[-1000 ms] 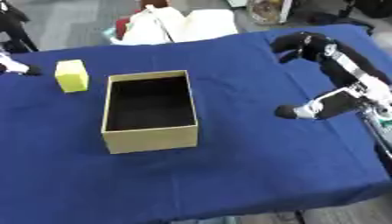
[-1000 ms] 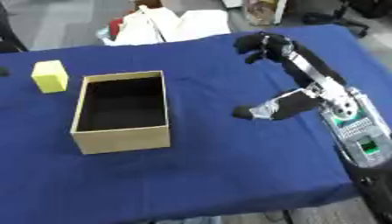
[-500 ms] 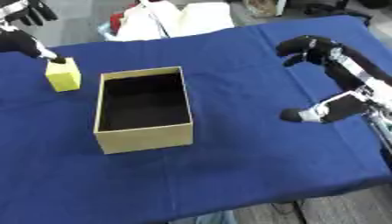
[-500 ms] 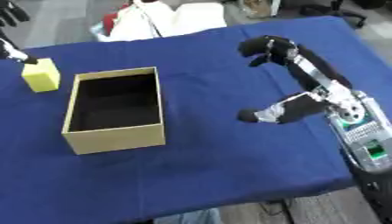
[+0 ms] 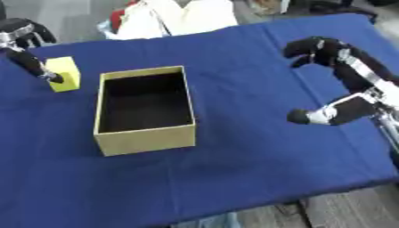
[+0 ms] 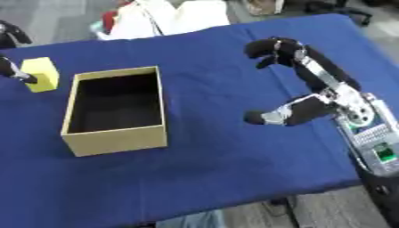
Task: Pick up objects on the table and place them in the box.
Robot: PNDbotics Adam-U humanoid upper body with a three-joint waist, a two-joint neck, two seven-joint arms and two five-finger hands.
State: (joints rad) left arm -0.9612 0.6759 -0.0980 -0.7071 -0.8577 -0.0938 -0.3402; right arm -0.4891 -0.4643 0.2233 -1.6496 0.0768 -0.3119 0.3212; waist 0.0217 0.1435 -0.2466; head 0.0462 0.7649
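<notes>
An open cardboard box (image 5: 145, 133) stands empty on the blue table (image 5: 249, 151), left of the middle. To its far left stands a yellow block (image 5: 65, 73). My left hand (image 5: 23, 38) comes in from the upper left corner, open, with one long black finger (image 5: 37, 67) reaching down to the block's left face. My right hand (image 6: 273, 48) hovers over the table's far right, fingers curled, holding nothing. Its forearm bends back to a black and silver joint (image 6: 288, 115) above the cloth.
White cloth and bags (image 5: 175, 15) lie just beyond the table's far edge. A grey device with a green screen (image 6: 377, 147) hangs at the right edge. The table's front edge runs along the bottom, with floor beyond.
My left hand has come in from the left edge and its finger now reaches the yellow block. The right hand has hardly moved. The camera has shifted slightly.
</notes>
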